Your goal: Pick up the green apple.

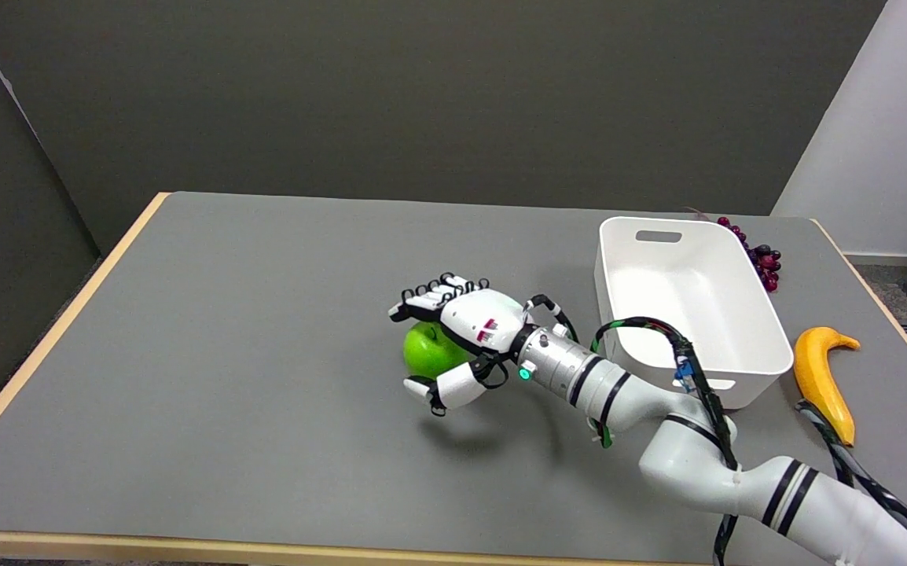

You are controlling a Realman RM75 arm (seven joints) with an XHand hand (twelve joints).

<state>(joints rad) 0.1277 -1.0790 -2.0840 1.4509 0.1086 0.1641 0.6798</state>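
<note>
The green apple point(428, 351) is near the middle of the grey table point(225, 354). My right hand point(465, 334) grips it. The fingers point(438, 295) curl over its top and far side, and the thumb point(446, 389) wraps its near side. The palm hides the apple's upper right edge. A dark shadow lies on the table nearer to me, apart from the apple, so the apple appears to hang a little above the surface.
A white empty bin point(768, 346) stands to the right of the hand, close to the forearm. Dark red grapes point(760, 255) lie behind the bin. A yellow banana point(823, 377) lies at its right, near the table's right edge.
</note>
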